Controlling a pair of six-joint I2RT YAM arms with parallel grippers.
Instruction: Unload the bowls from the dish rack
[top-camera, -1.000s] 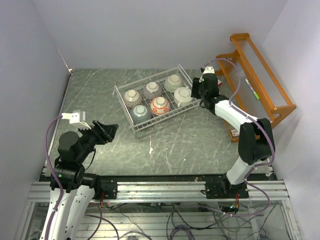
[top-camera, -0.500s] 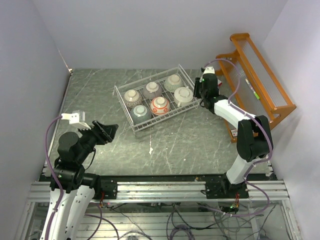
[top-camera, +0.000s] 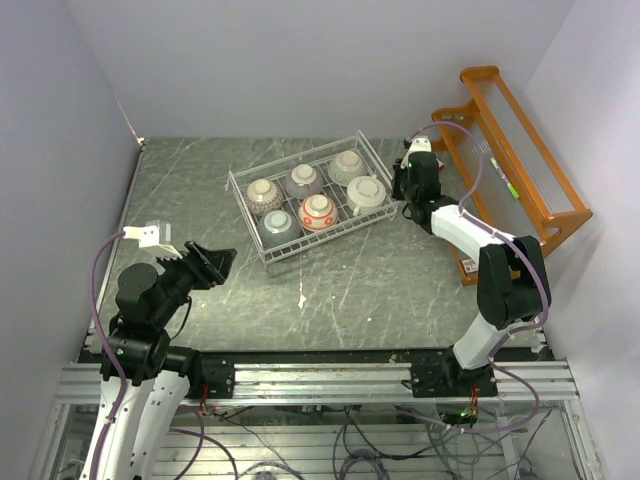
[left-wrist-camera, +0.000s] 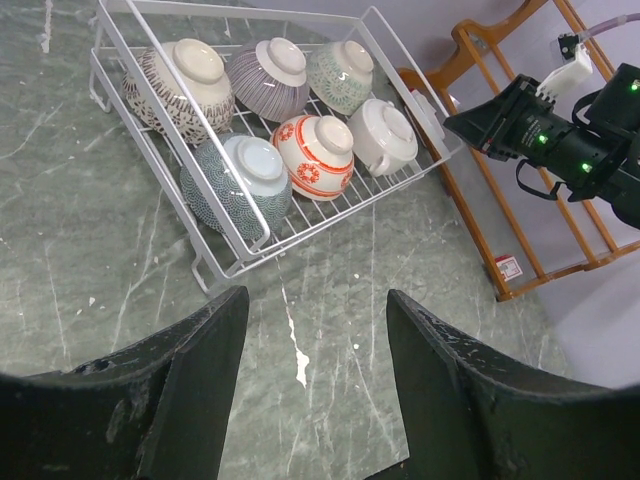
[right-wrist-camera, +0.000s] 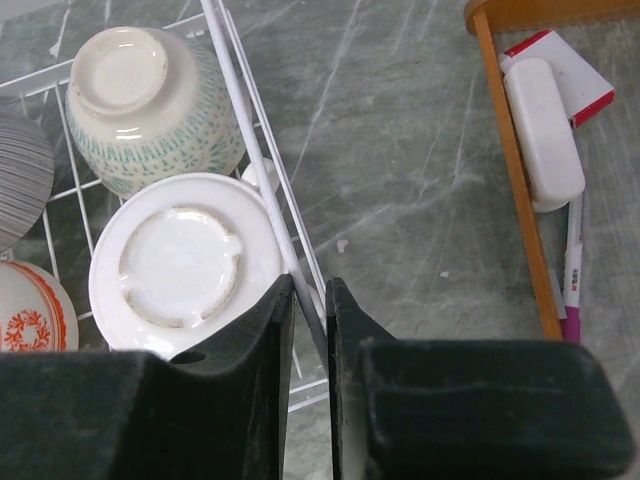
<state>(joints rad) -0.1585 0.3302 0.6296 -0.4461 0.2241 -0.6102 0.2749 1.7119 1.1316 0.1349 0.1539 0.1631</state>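
Note:
The white wire dish rack (top-camera: 248, 218) stands on the table's far middle and holds six upside-down bowls. In the top view I see a beige bowl (top-camera: 264, 193), a striped grey one (top-camera: 304, 178), a green-patterned one (top-camera: 347, 163), a blue-grey one (top-camera: 279, 226), the red-and-white bowl (top-camera: 319, 210) and the cream bowl (top-camera: 367, 193). My right gripper (top-camera: 403, 198) is at the rack's right side. In the right wrist view it (right-wrist-camera: 310, 285) is shut on the rack's rim wire (right-wrist-camera: 245, 110), beside the cream bowl (right-wrist-camera: 180, 265). My left gripper (top-camera: 215, 262) is open and empty, near left.
An orange wooden shelf rack (top-camera: 510, 150) stands at the right wall, close behind my right arm. It holds a white bar (right-wrist-camera: 545, 130) and a pen (right-wrist-camera: 572, 270). Grey walls close the table on three sides. The left wrist view shows the rack (left-wrist-camera: 175, 128) ahead.
My right gripper has shifted slightly to the right at the rack's right side. The cream bowl's handle still shows in the top view. The left arm has not moved.

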